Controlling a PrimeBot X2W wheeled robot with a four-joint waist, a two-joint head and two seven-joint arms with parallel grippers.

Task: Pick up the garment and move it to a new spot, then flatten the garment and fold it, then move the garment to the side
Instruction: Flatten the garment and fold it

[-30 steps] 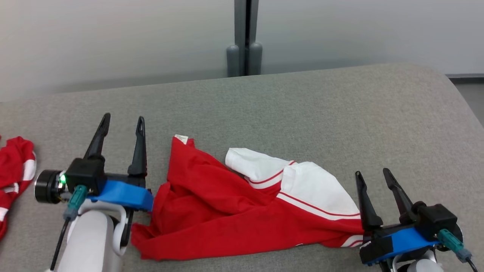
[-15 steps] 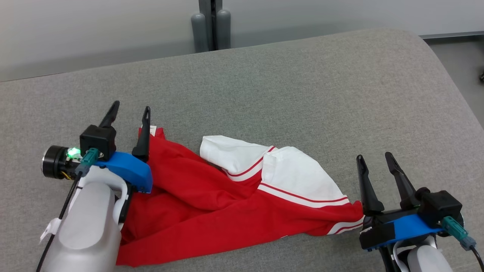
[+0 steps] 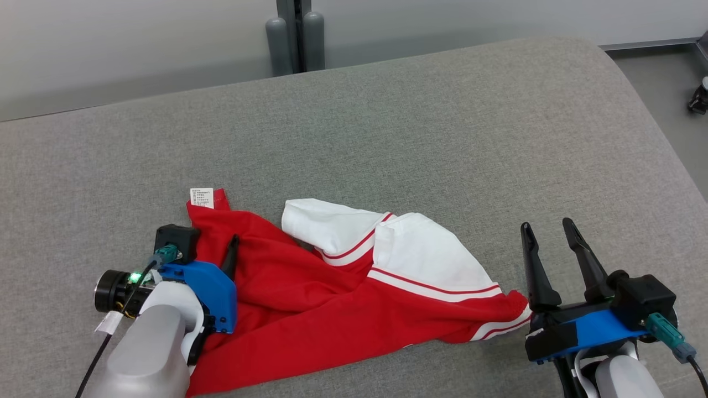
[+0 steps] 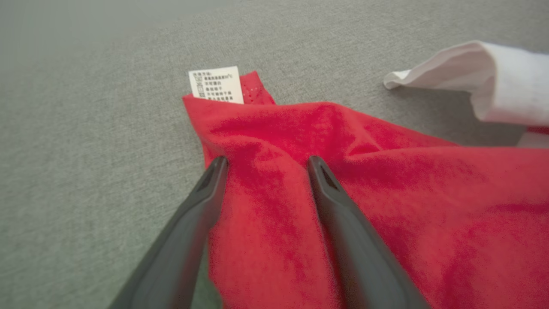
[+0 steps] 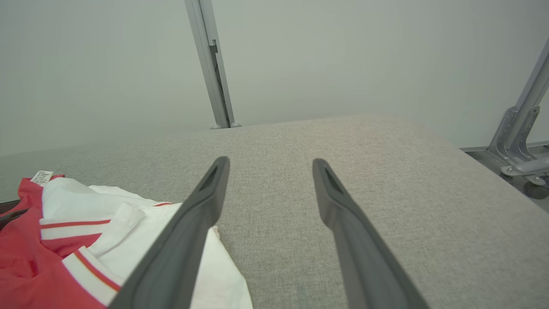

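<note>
A: What takes up most of the head view?

B: A grey padded surface (image 3: 442, 138), running from edge to edge, with a pale wall and a grey post (image 3: 293, 33) along the top of the frame.

A: And the garment?

B: The garment (image 3: 332, 309) lies crumpled across the lower middle of the frame, stretching from the lower left corner toward the lower right. Most of it is red, loosely creased and bunched rather than flat.

A: All red?

B: No. A white section (image 3: 431, 260) sits on its upper right part, folded over itself and edged with thin red and white stripes (image 3: 437, 287). More such stripes show at the tapering right end.

A: The grippers?

B: The left gripper (image 4: 268, 161), at lower left, has its jaws spread wide over the red cloth near the garment's upper left corner, with cloth lying between the fingers and nothing pinched. The right gripper (image 3: 546, 224), at lower right, is also spread and empty, just beside the striped right end, with its fingers pointing up the frame.

A: Anything smaller?

B: A white care label (image 3: 202, 197) with print too small to read sticks out at the garment's upper left tip.
</note>
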